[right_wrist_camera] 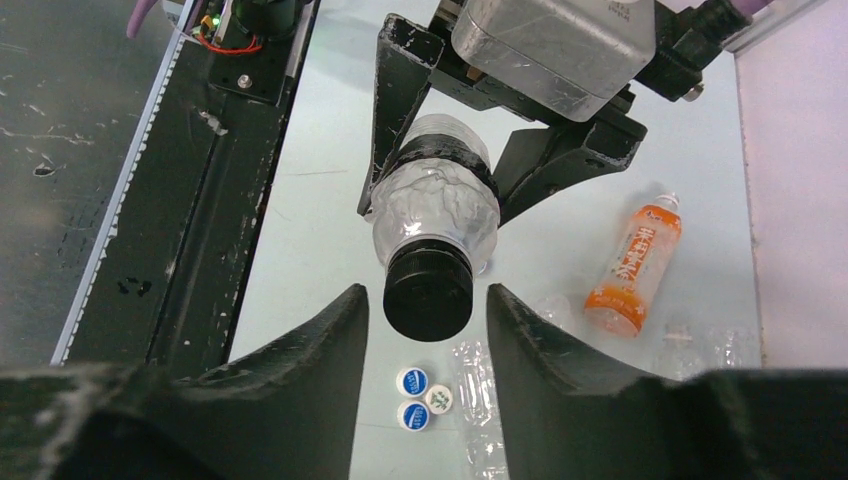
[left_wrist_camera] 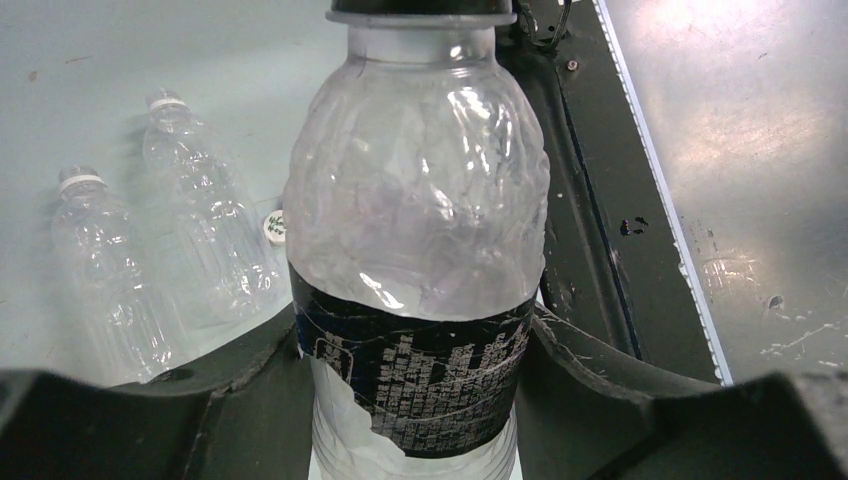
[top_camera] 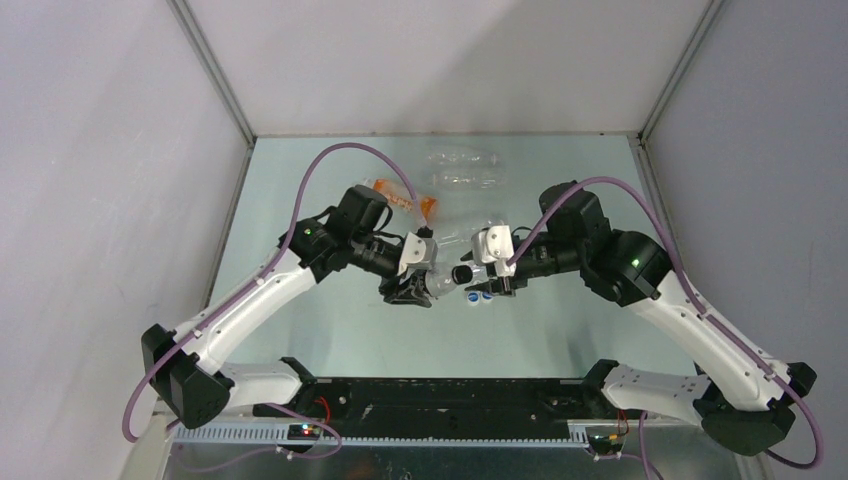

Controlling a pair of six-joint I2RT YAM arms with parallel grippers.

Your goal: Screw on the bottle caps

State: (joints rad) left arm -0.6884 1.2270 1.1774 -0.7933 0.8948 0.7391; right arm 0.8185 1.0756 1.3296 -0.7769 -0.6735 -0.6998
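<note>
Blue-topped and white-sided, two loose caps (right_wrist_camera: 412,381) lie on the table (right_wrist_camera: 300,250) just below the bottle (right_wrist_camera: 435,215) on its near side. A white cap (right_wrist_camera: 438,399) lies tight beside them with green print too small to read; all three look light, stiff and slick, best pinched across the rim. Above them the bottle itself hangs roughly level, seemingly clear of the table, its dark label band (left_wrist_camera: 420,385) clamped between the fingers of the left gripper (right_wrist_camera: 437,190). The band carries a pale blocky pattern, seemingly part peeled, with no word I can make out. The bottle's thin clear wall looks crinkled and empty, so I judge it very light and easy to crush or to twist in the grip, and the banded waist seems the firmest place to hold. Over its mouth sits a black cap (right_wrist_camera: 428,290), plain and unmarked. The right gripper (right_wrist_camera: 426,300) stands with jaws apart on either side of that cap, a sliver of gap each side, not touching. The cap's short side wall is the place to close on, squarely, since smooth plastic may slip under a turn. Beyond the bottle, on its far side, lie clear bottles (left_wrist_camera: 200,220) with white neck rings, and an orange bottle (right_wrist_camera: 635,265) whose orange lettering is not legible
</note>
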